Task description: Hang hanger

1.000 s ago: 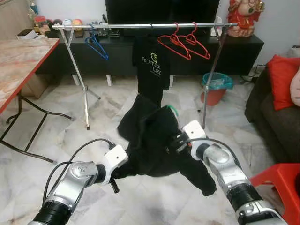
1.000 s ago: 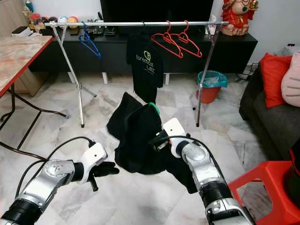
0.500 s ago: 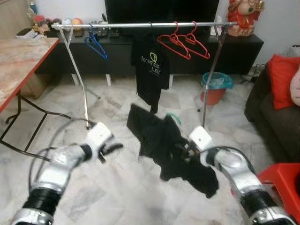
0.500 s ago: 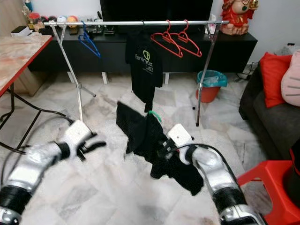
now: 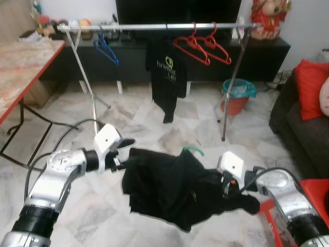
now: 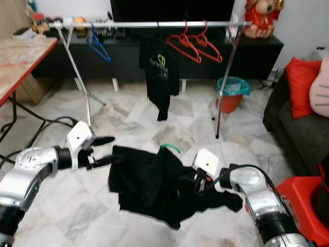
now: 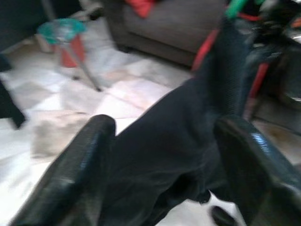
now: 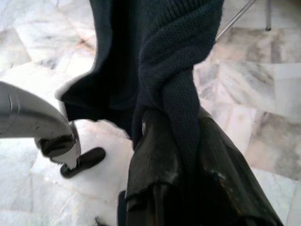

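Observation:
A black knit garment on a green hanger, whose hook pokes up from its top edge, hangs spread out low over the marble floor. My right gripper is shut on the garment's right end; in the right wrist view the knit cloth is pinched between the fingers. My left gripper is at the garment's left edge, open, with the cloth lying between its spread fingers. The silver clothes rail stands beyond, a few steps away.
On the rail hang a blue hanger, a black printed T-shirt and two red hangers. A teal-lined red bin stands by the rack's right leg. A table is at left, a dark sofa and a red stool at right.
The garment has gone from hanging bunched at the right gripper to spread sideways. My left gripper has come in to its left edge; the right gripper has moved rightward.

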{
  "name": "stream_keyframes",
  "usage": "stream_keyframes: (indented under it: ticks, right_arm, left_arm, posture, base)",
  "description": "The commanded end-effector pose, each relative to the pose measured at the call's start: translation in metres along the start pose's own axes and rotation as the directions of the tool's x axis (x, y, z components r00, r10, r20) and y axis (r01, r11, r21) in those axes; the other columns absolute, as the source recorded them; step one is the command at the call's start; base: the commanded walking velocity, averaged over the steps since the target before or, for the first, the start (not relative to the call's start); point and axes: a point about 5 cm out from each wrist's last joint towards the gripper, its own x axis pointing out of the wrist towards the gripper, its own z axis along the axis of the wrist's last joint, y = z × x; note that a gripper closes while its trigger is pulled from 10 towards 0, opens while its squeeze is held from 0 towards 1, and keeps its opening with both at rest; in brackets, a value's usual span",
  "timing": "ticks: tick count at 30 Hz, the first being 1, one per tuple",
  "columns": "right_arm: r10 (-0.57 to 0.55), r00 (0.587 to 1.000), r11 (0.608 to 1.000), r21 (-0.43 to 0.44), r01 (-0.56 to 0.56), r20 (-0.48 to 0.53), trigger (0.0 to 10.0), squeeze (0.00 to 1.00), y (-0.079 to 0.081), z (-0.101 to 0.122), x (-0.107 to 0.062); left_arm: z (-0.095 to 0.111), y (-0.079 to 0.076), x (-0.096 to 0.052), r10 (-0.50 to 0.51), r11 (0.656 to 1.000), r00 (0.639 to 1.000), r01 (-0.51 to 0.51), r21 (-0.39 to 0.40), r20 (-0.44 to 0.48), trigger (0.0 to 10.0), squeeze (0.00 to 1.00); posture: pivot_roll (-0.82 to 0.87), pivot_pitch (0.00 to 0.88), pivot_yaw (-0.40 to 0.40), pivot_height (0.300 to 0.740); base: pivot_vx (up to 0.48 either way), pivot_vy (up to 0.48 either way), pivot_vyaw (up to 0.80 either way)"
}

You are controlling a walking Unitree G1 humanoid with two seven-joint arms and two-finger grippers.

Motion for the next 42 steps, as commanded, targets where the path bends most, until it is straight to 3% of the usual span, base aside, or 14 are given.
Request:
stream_keyframes:
  ticks: [1,8,13,15,17,18,28,36,42]
  right_arm:
    - [0.031,0.999,0.999,-0.033,-0.030,0.020,10.0,0.00,0.001,0.008,-0.002]
    - [0.061,0.998,0.998,-0.032,-0.061,0.007,10.0,0.00,0.007,0.005,0.000]
    - [0.103,0.995,0.994,-0.031,-0.102,0.007,10.0,0.00,0.013,0.006,0.002]
    - [0.140,0.990,0.989,-0.046,-0.140,0.009,10.0,0.00,0.016,0.009,0.002]
    - [0.153,0.988,0.987,-0.053,-0.152,0.009,10.0,0.00,0.016,0.011,0.002]
    - [0.159,0.987,0.986,-0.060,-0.158,0.006,10.0,0.00,0.017,0.013,0.002]
    - [0.182,0.983,0.979,-0.099,-0.180,0.013,10.0,0.00,0.014,0.025,-0.001]
    - [0.211,0.977,0.969,-0.134,-0.209,0.003,10.0,0.00,0.015,0.032,-0.003]
    - [0.236,0.972,0.961,-0.154,-0.229,0.024,10.0,0.00,0.017,0.040,-0.002]
  left_arm:
    - [0.003,-0.004,-0.001,-0.044,0.999,0.999,0.044,-0.004,0.002,10.0,1.00]
    - [0.013,-0.006,0.002,-0.083,0.996,0.995,0.084,-0.017,0.049,10.0,1.00]
    - [0.019,-0.016,0.008,-0.174,0.984,0.983,0.175,-0.024,0.059,10.0,1.00]
    - [0.019,-0.027,0.016,-0.265,0.963,0.963,0.266,-0.035,0.044,10.0,1.00]
    - [0.017,-0.031,0.022,-0.287,0.958,0.958,0.287,-0.011,0.020,10.0,1.00]
    - [0.015,-0.032,0.025,-0.299,0.954,0.954,0.299,-0.004,0.000,10.0,0.00]
    - [0.009,-0.036,0.035,-0.329,0.944,0.943,0.329,-0.008,-0.044,10.0,0.00]
    - [-0.017,-0.026,0.022,-0.270,0.963,0.953,0.264,-0.059,-0.141,10.0,0.00]
    - [-0.030,-0.029,0.024,-0.273,0.961,0.947,0.262,-0.086,-0.167,10.0,0.00]
  posture:
    - [0.02,0.000,0.012,0.740]
    - [0.02,0.000,0.015,0.740]
    - [0.02,0.000,0.022,0.740]
    - [0.02,0.000,0.027,0.740]
    - [0.02,0.000,0.028,0.740]
    - [0.02,0.000,0.030,0.740]
    - [0.01,0.000,0.034,0.740]
    - [0.01,0.000,0.033,0.740]
    - [0.01,0.000,0.033,0.740]
  base:
    - [0.000,0.000,0.00]
    - [0.000,0.000,0.00]
    - [0.000,0.000,0.00]
    - [0.000,0.000,0.00]
    - [0.000,0.000,0.00]
    - [0.000,0.000,0.00]
    - [0.000,0.000,0.00]
    - [0.000,0.000,0.00]
    - [0.000,0.000,0.00]
